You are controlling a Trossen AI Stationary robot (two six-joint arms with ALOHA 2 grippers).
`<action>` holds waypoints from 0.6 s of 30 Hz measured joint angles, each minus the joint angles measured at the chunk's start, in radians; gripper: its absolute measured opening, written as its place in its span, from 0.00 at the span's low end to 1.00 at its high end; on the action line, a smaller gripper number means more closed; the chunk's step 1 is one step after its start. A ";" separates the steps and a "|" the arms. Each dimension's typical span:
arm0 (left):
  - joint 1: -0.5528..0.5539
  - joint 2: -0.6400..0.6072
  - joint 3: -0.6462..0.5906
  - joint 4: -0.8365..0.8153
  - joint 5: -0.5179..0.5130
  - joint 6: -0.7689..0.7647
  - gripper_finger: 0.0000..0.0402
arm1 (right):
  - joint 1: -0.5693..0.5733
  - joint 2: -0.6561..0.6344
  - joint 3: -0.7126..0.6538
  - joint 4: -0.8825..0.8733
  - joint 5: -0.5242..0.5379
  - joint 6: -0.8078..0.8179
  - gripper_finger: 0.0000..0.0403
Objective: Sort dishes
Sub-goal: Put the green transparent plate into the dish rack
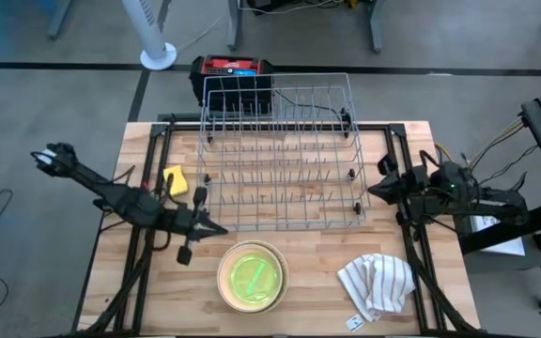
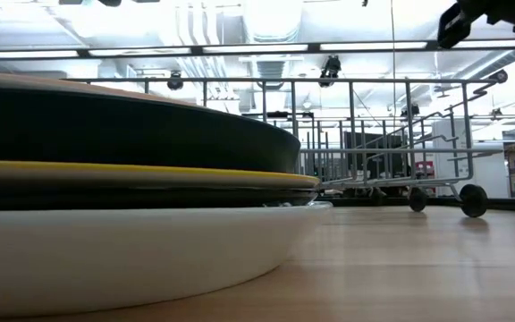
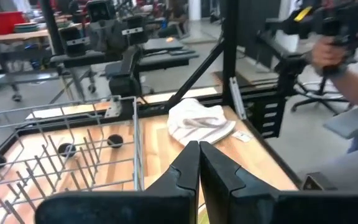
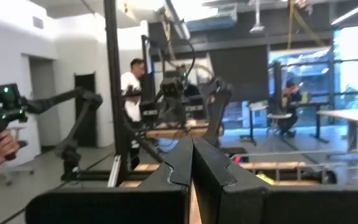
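Left hand [image 1: 222,230] closed, empty | right hand [image 1: 374,191] closed | dishes [image 1: 252,275] stacked

- From above, even overhead light falls on the wooden table [image 1: 317,272]; the wire rack [image 1: 280,155] casts only faint, soft shadows on the wood beneath it.
- The lime-green dish [image 1: 253,276], in front of the rack, glows bright, with a pale streak of glare across its middle.
- At table height, long ceiling lights [image 2: 240,49] above the rack burn nearly white and wash out the ceiling.
- The stacked dishes [image 2: 123,206] loom close there, soft and out of focus; their dark bands are in shade.
- Both wrist views are blurred; the room behind the rack is smeared, and a window [image 4: 353,56] glares.
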 joint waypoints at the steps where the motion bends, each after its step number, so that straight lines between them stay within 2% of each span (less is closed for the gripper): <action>1: -0.010 0.018 0.009 0.000 -0.012 -0.001 0.00 | 0.015 0.025 -0.001 0.015 0.000 -0.001 0.00; 6: -0.019 0.100 0.055 -0.021 -0.024 -0.004 0.00 | 0.106 0.174 0.013 0.062 0.000 -0.025 0.00; 13: -0.019 0.185 0.146 -0.217 -0.024 -0.025 0.00 | 0.215 0.325 0.123 0.049 0.011 -0.088 0.00; 18: -0.019 0.234 0.215 -0.298 -0.024 -0.084 0.00 | 0.240 0.382 0.198 -0.043 0.121 -0.128 0.00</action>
